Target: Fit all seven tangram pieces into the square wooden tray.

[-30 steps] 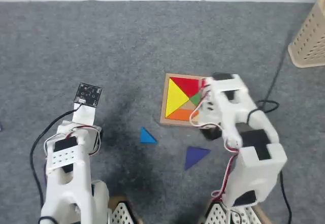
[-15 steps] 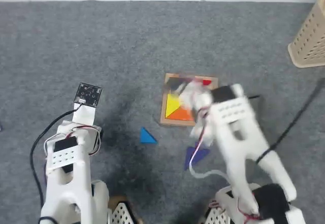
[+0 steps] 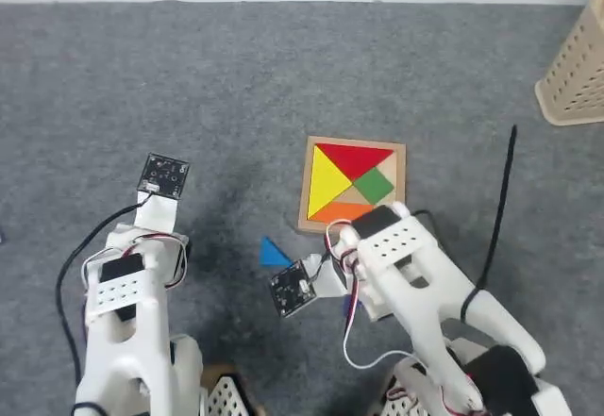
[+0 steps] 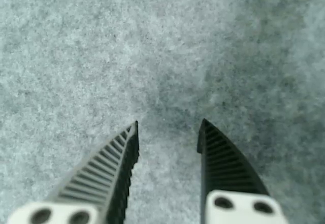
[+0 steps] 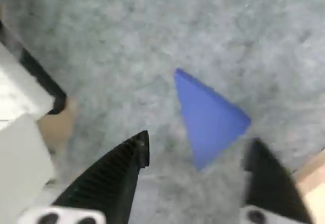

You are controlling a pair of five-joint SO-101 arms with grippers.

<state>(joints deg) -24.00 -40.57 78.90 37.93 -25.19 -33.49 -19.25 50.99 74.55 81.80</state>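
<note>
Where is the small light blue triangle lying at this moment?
In the high view the light blue triangle lies on the grey mat, outside the wooden tray, near its lower left corner.

A blue triangle (image 5: pixel 209 117) lies flat on grey felt (image 5: pixel 152 26). The right gripper (image 5: pixel 198 138) hangs open over the triangle, with a black ribbed finger (image 5: pixel 119 176) on either side of one corner (whether they touch it is unclear). Well apart from the triangle are a white robot part (image 5: pixel 15 112) and a tan patch (image 5: pixel 56 125).

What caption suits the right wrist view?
Open right gripper above a blue triangle lying on the grey mat.
</note>
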